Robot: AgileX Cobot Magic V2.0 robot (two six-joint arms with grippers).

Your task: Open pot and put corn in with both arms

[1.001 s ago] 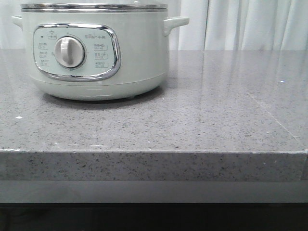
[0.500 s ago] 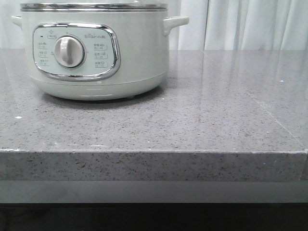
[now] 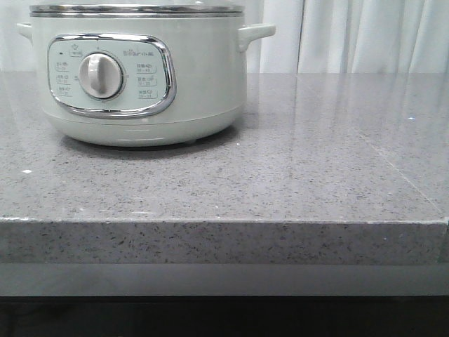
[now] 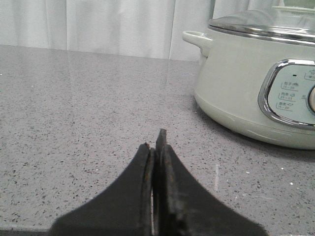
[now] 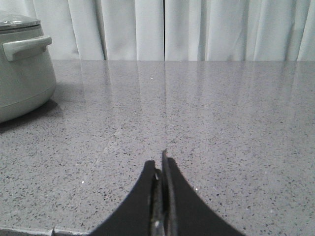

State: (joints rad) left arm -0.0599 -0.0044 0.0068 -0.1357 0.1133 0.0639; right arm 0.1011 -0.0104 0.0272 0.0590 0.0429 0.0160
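The pale mint-green pot (image 3: 189, 84) stands at the back left of the grey stone counter, its metal-rimmed lid (image 3: 137, 9) on and its dial panel (image 3: 111, 74) facing me. The left wrist view has the pot (image 4: 236, 88) off to one side, and the right wrist view catches its side handle (image 5: 25, 47). My left gripper (image 4: 156, 142) is shut and holds nothing, low over the counter's near edge. My right gripper (image 5: 160, 164) is shut and holds nothing too. Neither gripper shows in the front view. The corn is out of view.
The speckled grey counter (image 3: 295, 175) runs to a front edge (image 3: 224, 223) near me. White curtains (image 3: 365, 35) hang behind it.
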